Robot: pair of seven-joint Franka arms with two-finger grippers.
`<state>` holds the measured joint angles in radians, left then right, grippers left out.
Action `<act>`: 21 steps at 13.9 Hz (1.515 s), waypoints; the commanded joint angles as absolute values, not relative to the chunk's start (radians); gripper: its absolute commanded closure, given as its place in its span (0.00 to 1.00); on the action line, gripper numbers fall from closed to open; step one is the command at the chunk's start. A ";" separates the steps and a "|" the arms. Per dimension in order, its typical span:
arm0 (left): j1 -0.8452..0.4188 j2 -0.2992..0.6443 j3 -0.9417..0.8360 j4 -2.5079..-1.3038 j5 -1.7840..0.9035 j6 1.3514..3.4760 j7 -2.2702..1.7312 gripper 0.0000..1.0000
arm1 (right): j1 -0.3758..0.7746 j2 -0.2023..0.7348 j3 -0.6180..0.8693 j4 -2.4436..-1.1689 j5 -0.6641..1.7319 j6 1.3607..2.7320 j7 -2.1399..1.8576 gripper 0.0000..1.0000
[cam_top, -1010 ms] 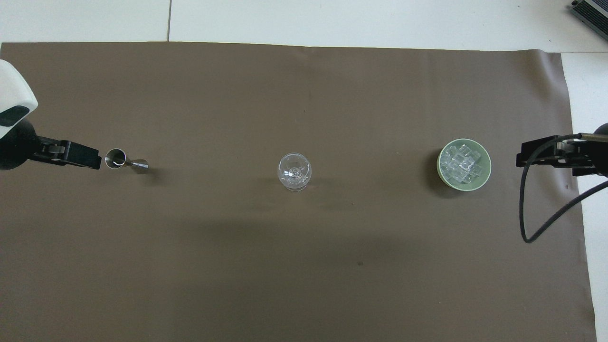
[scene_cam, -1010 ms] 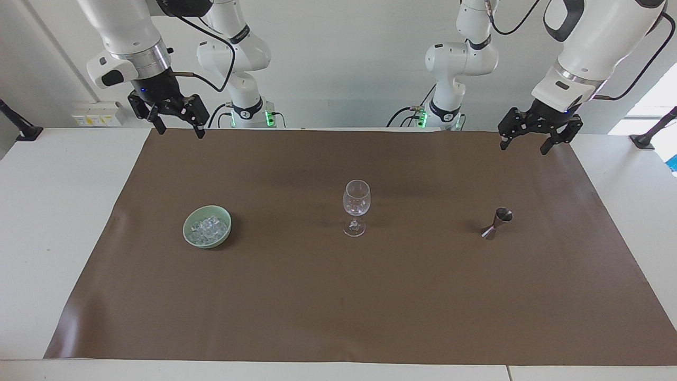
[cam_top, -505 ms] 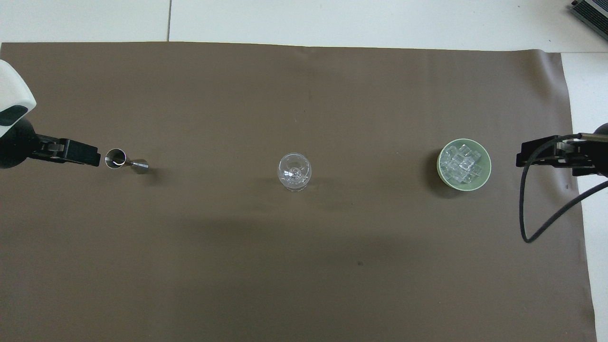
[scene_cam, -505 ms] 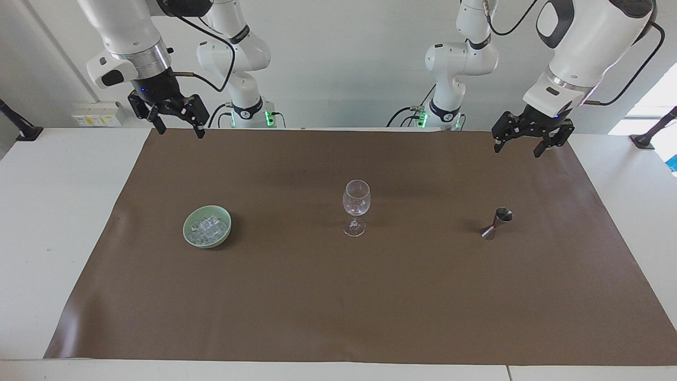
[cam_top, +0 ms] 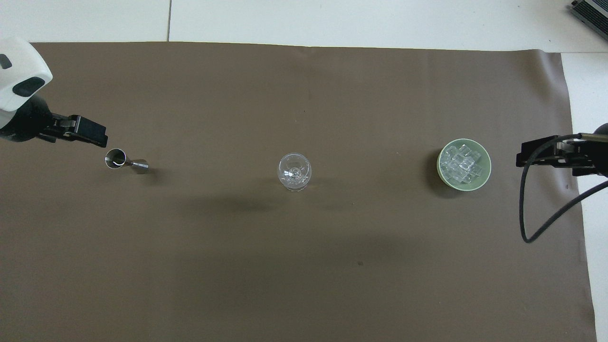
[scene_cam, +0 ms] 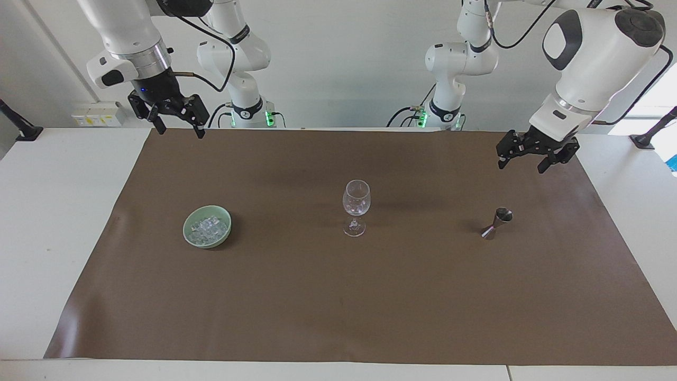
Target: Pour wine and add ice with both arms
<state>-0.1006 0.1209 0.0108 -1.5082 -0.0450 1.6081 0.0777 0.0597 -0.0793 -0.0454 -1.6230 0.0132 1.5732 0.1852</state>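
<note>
A small metal jigger (scene_cam: 497, 223), shaped like two cones joined at a narrow waist, stands upright on a brown mat (scene_cam: 338, 307) toward the left arm's end of the table. Its long axis runs straight up and down, with the open cup on top, so a sideways grip at the waist looks like the natural way to take it. Whether it holds any wine cannot be told.

The left gripper (scene_cam: 520, 161) hangs in the air above the mat, over a spot a little farther from the robots than the jigger, and clearly above it, with nothing between them. Its two fingers stand apart and hold nothing. The jigger therefore lies below this gripper and slightly toward the robots, so the coming move looks like a descent and slight reach back by the left arm, which is by far the nearer one.

In line with the jigger, at the middle of the mat, stands an empty clear wine glass (scene_cam: 356, 214), upright on its stem. Further along the same line, toward the right arm's end, a pale green bowl (scene_cam: 189, 234) holds the ice (scene_cam: 209, 228), a heap of small clear cubes.

The right gripper (scene_cam: 177, 124) waits raised over the bowl's end of the mat, well apart from the bowl, fingers apart and empty
</note>
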 commanded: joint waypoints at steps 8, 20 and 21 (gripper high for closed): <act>-0.071 0.334 0.025 -1.279 -0.090 1.558 0.054 0.00 | 0.055 -0.101 -0.041 -1.646 0.014 1.571 0.167 0.00; -0.049 0.414 0.164 -1.267 -0.273 1.568 -0.049 0.00 | 0.055 -0.101 -0.041 -1.646 0.014 1.571 0.167 0.00; -0.032 0.419 0.166 -1.267 -0.306 1.565 -0.051 0.00 | 0.055 -0.101 -0.041 -1.646 0.014 1.571 0.167 0.00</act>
